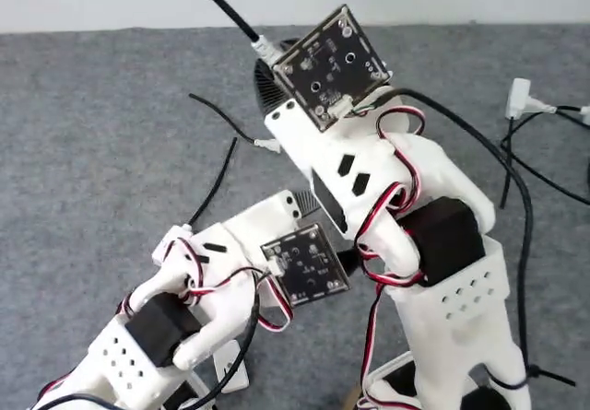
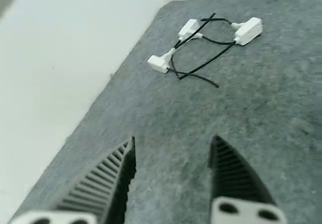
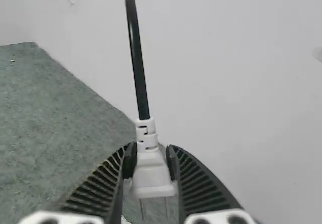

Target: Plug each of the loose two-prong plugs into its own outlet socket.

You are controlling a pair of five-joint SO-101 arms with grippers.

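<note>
You hold one plug [image 3: 149, 176] pinched in your right gripper [image 3: 151, 151] at 12 o'clock, left gripper [image 2: 174, 143] wide and empty, while sockets [image 2: 249, 31] at 2 o'clock have plugs in them, so some plugging looks done already.

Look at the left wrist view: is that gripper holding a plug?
No, the left gripper stands open above the grey mat, with nothing in it.

White plug [image 3: 149, 173] clamped; probable sockets [image 2: 249, 31] lie loose.
</note>
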